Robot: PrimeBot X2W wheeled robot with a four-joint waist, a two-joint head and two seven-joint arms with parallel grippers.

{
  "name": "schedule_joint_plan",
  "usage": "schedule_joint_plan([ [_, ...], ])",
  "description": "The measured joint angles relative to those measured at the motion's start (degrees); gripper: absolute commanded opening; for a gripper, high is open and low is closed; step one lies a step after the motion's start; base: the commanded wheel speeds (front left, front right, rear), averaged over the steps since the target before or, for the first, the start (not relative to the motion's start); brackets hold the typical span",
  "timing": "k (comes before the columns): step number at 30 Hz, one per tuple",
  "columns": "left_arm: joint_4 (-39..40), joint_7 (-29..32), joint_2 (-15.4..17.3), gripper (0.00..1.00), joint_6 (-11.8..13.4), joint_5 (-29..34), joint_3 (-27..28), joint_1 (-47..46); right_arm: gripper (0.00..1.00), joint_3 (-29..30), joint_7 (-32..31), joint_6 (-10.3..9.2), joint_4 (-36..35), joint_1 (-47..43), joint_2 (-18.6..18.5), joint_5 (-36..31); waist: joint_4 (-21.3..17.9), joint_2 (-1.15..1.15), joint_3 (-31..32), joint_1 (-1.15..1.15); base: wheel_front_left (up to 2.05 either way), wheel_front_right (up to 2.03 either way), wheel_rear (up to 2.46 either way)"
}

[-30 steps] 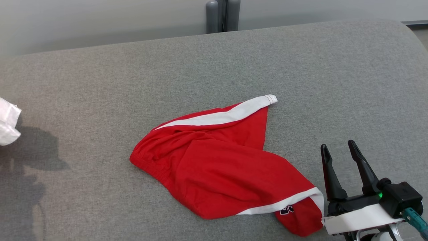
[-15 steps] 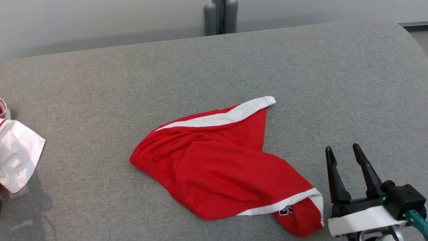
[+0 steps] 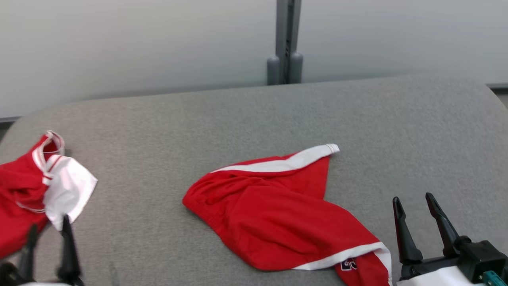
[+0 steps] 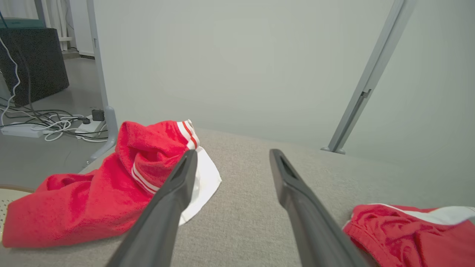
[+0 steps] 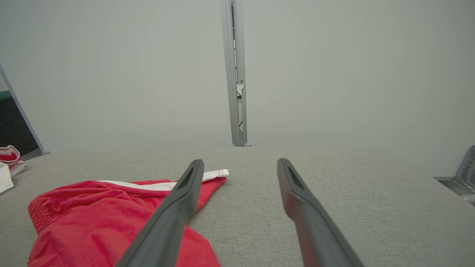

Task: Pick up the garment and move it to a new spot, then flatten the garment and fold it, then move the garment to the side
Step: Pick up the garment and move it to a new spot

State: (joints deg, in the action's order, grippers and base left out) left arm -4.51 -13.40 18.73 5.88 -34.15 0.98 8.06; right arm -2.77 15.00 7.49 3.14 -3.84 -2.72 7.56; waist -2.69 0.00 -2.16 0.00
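Observation:
A crumpled red garment with white panel and striped trim [image 3: 24, 190] lies at the left end of the grey padded surface [image 3: 158, 131]; the left wrist view shows this garment [image 4: 92, 193] hanging partly over the surface's left edge. My left gripper [image 3: 49, 226] stands open just in front of it, and one fingertip [image 4: 189, 157] overlaps its white panel, holding nothing. Red shorts with white side stripes [image 3: 278, 210] lie spread in the middle. My right gripper [image 3: 412, 198] is open and empty, to the right of the shorts' lower leg [image 5: 104, 211].
A pale wall panel with a grey metal post [image 3: 286, 43] runs behind the surface. In the left wrist view, past the left edge, the floor holds cables [image 4: 48, 124] and a black box [image 4: 33, 63]. Bare grey surface [image 5: 352, 185] lies to the right of the shorts.
The left gripper has opened and let go of the red-and-white garment, which now rests at the left end. The head camera has tilted upward. The shorts and right gripper have stayed put.

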Motion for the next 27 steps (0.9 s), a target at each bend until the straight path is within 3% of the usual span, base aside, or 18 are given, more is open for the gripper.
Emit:
schedule_joint_plan([
  [4, 3.9, -0.8, -3.4, 1.00, 1.5, 4.6, -4.5, 6.0, 1.00, 0.9, 0.0, 0.00, -0.7, -1.5, 0.0, -1.1, 2.3, 0.00, 2.4, 0.00, 0.00, 0.00, 0.00],
  [10, 2.8, -1.5, -5.5, 1.00, -1.0, 9.7, -7.9, 8.0, 1.00, 1.6, 0.0, 0.00, -0.9, -2.8, 0.0, -1.4, 4.6, 0.00, 4.9, 0.00, 0.00, 0.00, 0.00],
  [14, 2.2, -1.6, -7.3, 1.00, -3.4, 12.0, -6.8, 8.2, 1.00, 1.6, 0.0, 0.00, -0.8, -3.2, 0.0, -1.0, 3.9, 0.00, 5.7, 0.00, 0.00, 0.00, 0.00],
  [27, 2.1, -1.7, -12.8, 1.00, -7.8, 17.4, 0.4, 9.0, 1.00, 1.5, 0.0, 0.00, 0.1, -4.0, 0.0, -0.5, -0.8, 0.00, 5.1, 0.00, 0.00, 0.00, 0.00],
])
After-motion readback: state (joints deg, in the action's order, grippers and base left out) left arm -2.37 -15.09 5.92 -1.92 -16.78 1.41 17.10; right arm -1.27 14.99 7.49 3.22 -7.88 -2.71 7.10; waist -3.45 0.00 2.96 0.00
